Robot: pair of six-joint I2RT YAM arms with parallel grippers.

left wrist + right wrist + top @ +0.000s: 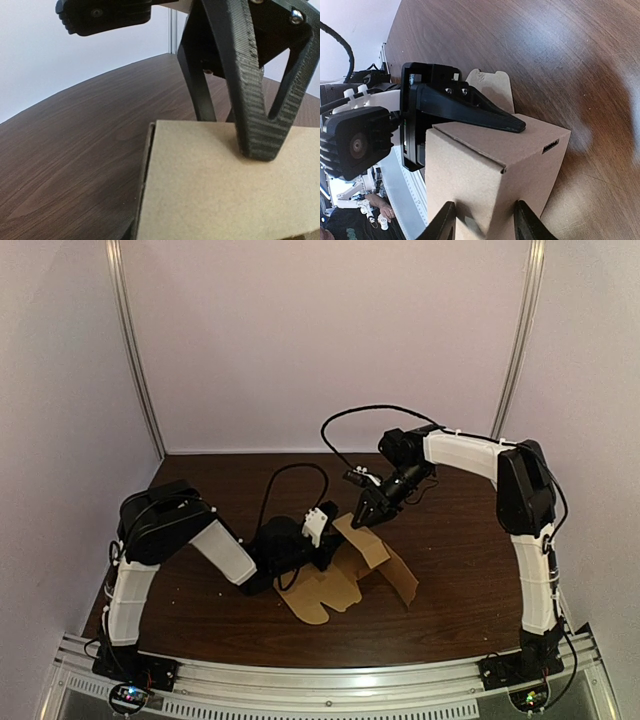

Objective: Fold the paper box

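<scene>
The paper box [352, 562] stands half-formed at the middle of the table [220, 612]. Your left gripper [320, 538], spread, presses one finger on its top panel. Your right gripper [485, 222], spread, brackets a side wall. Press firmly and crease squarely.

Box [340, 585] centred on table [460, 590]

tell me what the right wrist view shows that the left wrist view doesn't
Only right wrist: the folded corner of the brown cardboard box, a small slot in its side, a rounded flap beyond, and the body of the left tool. Only left wrist: the body of the right tool. Both: the box, the dark wooden table, and a tool's black finger resting on the box's panel.
</scene>
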